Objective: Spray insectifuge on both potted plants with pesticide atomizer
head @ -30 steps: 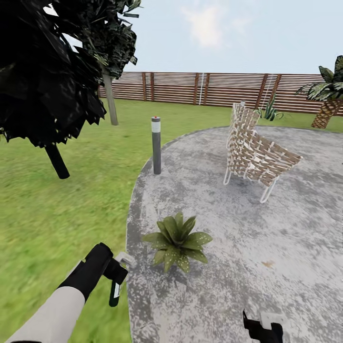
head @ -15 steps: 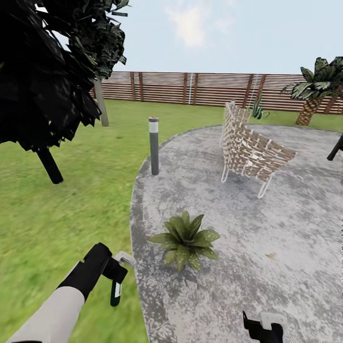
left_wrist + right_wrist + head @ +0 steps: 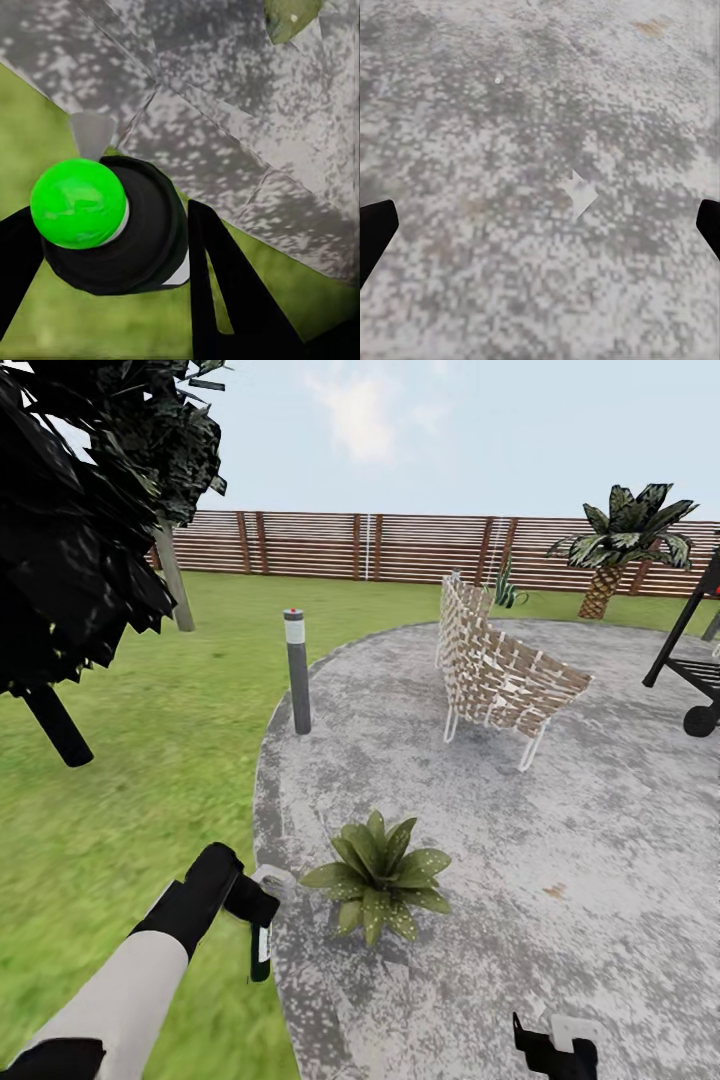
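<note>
The pesticide atomizer (image 3: 261, 952), a slim dark green and black bottle with a white band, hangs from my left gripper (image 3: 256, 908), which is shut on it over the edge where the lawn meets the patio. In the left wrist view its bright green cap (image 3: 78, 202) and black body sit between the two black fingers (image 3: 225, 289). One potted plant (image 3: 381, 870), a low rosette of speckled green leaves, stands on the patio just right of the atomizer, and a leaf (image 3: 289, 13) shows in the left wrist view. My right gripper (image 3: 555, 1050) hangs open over bare patio stone (image 3: 547, 112).
A grey bollard lamp (image 3: 297, 671) stands at the patio's (image 3: 600, 840) left edge. A woven chair (image 3: 497, 673) sits further back and a black wheeled cart (image 3: 695, 665) at the far right. A dark tree (image 3: 70, 520) overhangs the lawn on the left. A slat fence (image 3: 400, 546) and a palm (image 3: 620, 535) lie behind.
The camera has swung right, bringing the black cart into view. My left gripper with the atomizer has edged slightly up and closer to the potted plant.
</note>
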`<state>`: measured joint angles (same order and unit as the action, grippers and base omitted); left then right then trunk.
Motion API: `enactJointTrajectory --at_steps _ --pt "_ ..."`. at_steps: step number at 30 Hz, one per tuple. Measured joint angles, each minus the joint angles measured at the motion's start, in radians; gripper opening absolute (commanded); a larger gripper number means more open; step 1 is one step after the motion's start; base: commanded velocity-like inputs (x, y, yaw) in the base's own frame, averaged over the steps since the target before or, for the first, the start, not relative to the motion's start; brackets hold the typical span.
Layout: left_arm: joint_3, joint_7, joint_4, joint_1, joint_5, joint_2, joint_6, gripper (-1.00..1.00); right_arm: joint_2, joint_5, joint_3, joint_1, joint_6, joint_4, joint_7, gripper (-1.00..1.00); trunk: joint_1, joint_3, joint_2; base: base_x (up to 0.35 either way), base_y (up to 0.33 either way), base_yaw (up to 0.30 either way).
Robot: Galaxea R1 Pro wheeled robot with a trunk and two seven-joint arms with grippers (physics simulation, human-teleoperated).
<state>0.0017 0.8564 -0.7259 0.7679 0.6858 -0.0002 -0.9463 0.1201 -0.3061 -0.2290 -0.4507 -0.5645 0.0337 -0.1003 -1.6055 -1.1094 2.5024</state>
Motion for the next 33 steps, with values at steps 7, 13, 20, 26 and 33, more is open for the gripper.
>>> enactJointTrajectory --at_steps 7,13,20,26,33 --pt "-0.249 0.160 0.242 0.264 -0.002 -0.030 -0.067 -1.00 0.006 0.000 0.000 0.000 0.000 0.000 0.000 1.00 0.000 0.000 0.000 0.000 0.000 -0.001" --pt "-0.270 0.173 0.537 0.509 0.080 -0.128 -0.064 -1.00 0.006 0.000 0.000 0.000 0.000 0.000 0.000 1.00 0.000 0.000 0.000 0.000 0.000 0.000" --pt "-0.268 0.185 0.655 0.578 0.195 -0.157 -0.067 -1.00 0.007 0.000 0.000 0.000 0.000 0.000 0.000 1.00 0.000 0.000 0.000 0.000 0.000 0.000" --pt "-0.264 0.283 0.733 0.674 0.298 -0.174 -0.074 -1.00 0.006 0.000 0.000 0.000 0.000 0.000 0.000 1.00 0.000 0.000 0.000 0.000 0.000 0.000" --pt "-0.270 0.284 0.729 0.636 0.312 -0.171 -0.067 -1.00 0.006 0.000 0.000 0.000 0.000 0.000 0.000 1.00 0.000 0.000 0.000 0.000 0.000 -0.150"
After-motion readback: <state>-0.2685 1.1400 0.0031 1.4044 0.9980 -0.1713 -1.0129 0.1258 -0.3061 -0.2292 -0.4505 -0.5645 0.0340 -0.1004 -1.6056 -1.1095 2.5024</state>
